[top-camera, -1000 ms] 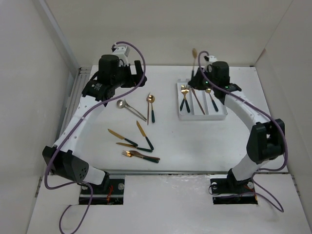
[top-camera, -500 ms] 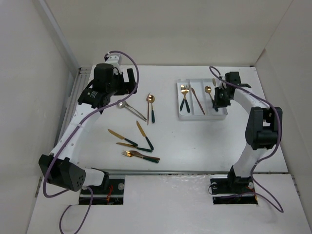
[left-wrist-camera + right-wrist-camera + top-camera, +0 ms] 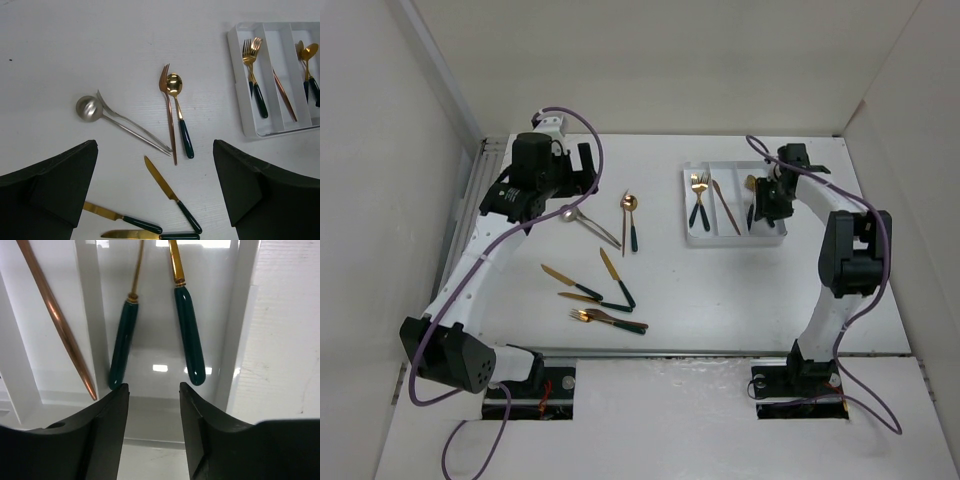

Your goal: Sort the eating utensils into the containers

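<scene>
**Top external view.** Shows the white tray (image 3: 686,208) at the far right of the table, with three compartments side by side: gold forks in the left one, a copper-coloured piece in the middle, spoons in the right. Places the right gripper (image 3: 767,200) over the near end of the right compartment. Places the left gripper (image 3: 582,172) hovering at far left, beside the loose utensils (image 3: 617,280) scattered from centre to near left.

**Left wrist view.** Looks down between the wide-parted, empty jaws of the left gripper (image 3: 155,165). Takes in a silver spoon (image 3: 89,108), a copper fork (image 3: 169,115) touching a gold spoon (image 3: 179,112) with a green handle, and a gold knife (image 3: 170,192).

**Right wrist view.** Shows the right gripper (image 3: 152,405) low over the tray floor, jaws partly apart with nothing between them. Shows two green spoon handles (image 3: 190,335) lying flat in the right compartment, clear of both fingers.

**Step in hand, by judgement.** Delivery of a spoon to the right compartment, at the letting-go stage.

**Next move, by judgement.** Calls for lifting the right gripper straight up, clear of the tray walls. Calls also for lowering the left gripper onto one loose piece, jaws set across its handle and low enough to pinch so thin a thing.
</scene>
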Controlling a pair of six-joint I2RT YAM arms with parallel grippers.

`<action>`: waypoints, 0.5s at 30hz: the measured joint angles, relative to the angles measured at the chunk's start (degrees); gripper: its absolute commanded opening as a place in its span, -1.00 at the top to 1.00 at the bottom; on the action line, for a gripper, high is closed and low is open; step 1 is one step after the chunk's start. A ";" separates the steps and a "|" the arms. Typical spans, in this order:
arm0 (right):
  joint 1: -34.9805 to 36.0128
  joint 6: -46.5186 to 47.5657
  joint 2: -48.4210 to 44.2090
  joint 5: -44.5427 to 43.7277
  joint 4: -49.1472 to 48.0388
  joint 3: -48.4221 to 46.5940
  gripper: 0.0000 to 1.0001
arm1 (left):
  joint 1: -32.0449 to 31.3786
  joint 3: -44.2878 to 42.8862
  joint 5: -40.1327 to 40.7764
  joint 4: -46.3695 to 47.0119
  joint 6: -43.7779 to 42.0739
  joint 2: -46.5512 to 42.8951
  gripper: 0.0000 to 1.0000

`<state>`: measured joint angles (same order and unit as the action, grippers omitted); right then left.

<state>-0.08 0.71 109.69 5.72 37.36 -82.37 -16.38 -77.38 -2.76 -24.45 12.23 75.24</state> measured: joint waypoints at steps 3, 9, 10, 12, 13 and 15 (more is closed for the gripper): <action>0.28 -0.07 -0.26 -1.44 0.07 -0.13 -0.04 | 0.04 0.13 0.04 0.09 -0.02 -0.02 -1.00; 7.65 -0.98 -5.46 -9.73 -0.48 -0.13 -0.10 | 1.03 4.07 1.42 0.83 2.08 -0.26 -0.91; 9.84 -1.25 -7.02 -10.51 -1.03 -0.13 -0.10 | 1.27 4.48 1.55 0.63 2.58 -0.26 -0.88; 15.65 -2.73 -10.19 -11.85 -2.71 -0.42 -0.10 | 2.19 6.05 2.01 0.37 3.87 -0.26 -0.85; 18.84 -3.48 -11.45 -12.15 -4.04 -0.66 -0.10 | 2.43 6.78 2.38 0.24 4.46 -0.26 -0.85; 24.44 -5.16 -12.35 -12.46 -6.62 -1.51 -0.10 | 2.99 8.20 3.21 -0.39 5.55 -0.26 -0.83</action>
<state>24.36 -4.45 97.34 -6.74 30.74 -83.88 -13.39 -69.19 0.45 -24.84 17.78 74.98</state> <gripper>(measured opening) 0.547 0.921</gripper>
